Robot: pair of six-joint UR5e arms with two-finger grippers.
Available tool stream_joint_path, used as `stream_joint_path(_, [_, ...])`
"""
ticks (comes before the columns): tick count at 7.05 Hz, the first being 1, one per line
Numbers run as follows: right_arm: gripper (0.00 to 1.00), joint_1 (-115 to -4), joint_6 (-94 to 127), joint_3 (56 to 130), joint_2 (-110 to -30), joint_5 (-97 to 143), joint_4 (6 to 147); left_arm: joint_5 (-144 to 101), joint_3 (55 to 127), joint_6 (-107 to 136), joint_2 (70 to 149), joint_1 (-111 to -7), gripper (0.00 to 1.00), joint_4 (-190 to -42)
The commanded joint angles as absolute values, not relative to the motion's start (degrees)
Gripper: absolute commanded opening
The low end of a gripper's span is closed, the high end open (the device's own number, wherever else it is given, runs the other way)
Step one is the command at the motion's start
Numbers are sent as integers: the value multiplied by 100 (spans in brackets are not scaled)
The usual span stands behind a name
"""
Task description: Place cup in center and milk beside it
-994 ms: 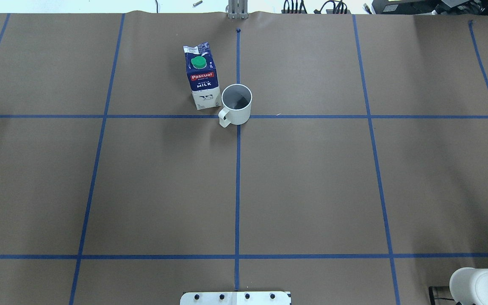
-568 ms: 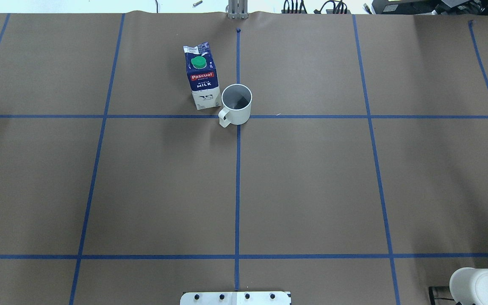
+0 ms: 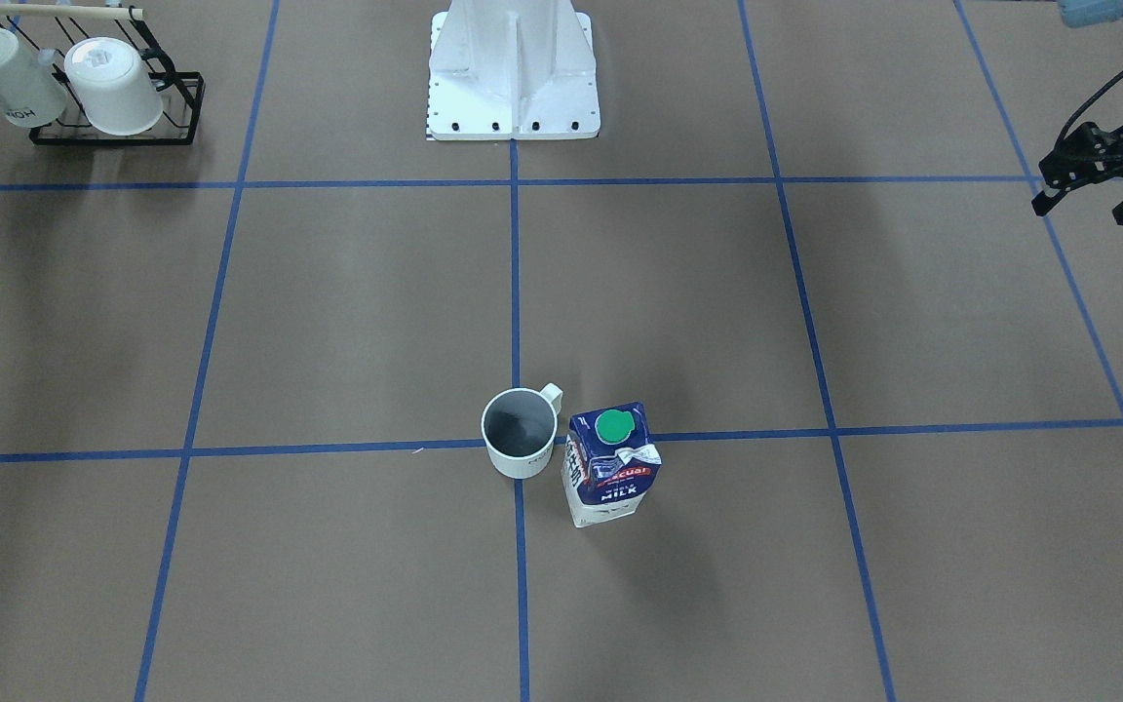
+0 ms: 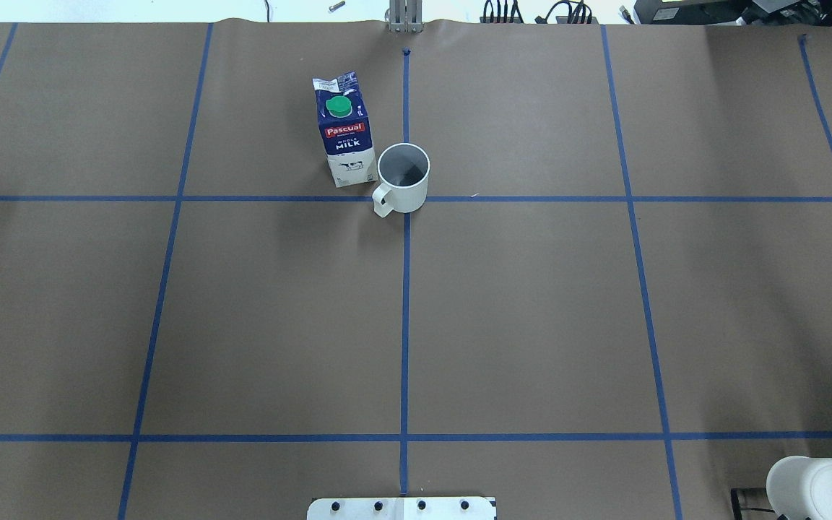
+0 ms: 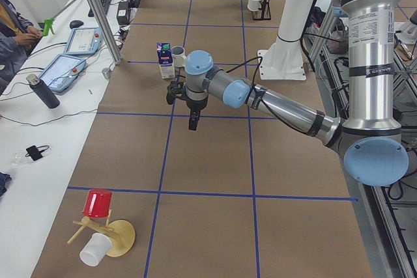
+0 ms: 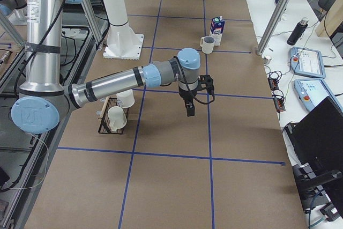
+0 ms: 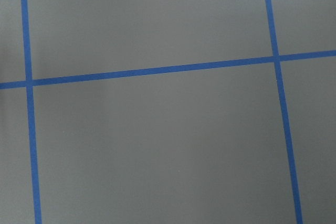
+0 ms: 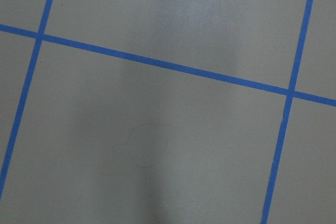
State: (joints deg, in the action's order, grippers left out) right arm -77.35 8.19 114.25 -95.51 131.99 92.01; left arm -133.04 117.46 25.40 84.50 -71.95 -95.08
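The cup, a white mug with a greyish inside, stands upright on the crossing of two blue tape lines, handle toward the robot; it also shows in the front-facing view. The milk, a navy and white carton with a green cap, stands upright right beside it on the robot's left and shows in the front-facing view. My left gripper hovers far off at the table's left side, fingers apart and empty. My right gripper hangs above the table's right half, away from both; it is open.
A black wire rack with two white mugs stands near the robot's right. The white robot base is at the near middle edge. A wooden stand with a red cup and a white cup sits at the far left end.
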Motion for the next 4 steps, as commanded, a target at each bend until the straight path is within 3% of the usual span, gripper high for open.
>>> stream_joint_path(1, [100, -7726, 791, 11269, -9440, 13236, 9176, -13315, 11583, 2549, 8447, -7207, 98, -9675])
stream_joint_path(4, [100, -7734, 826, 11285, -9378, 13254, 9202, -13315, 11592, 2549, 8429, -7242, 98, -9694])
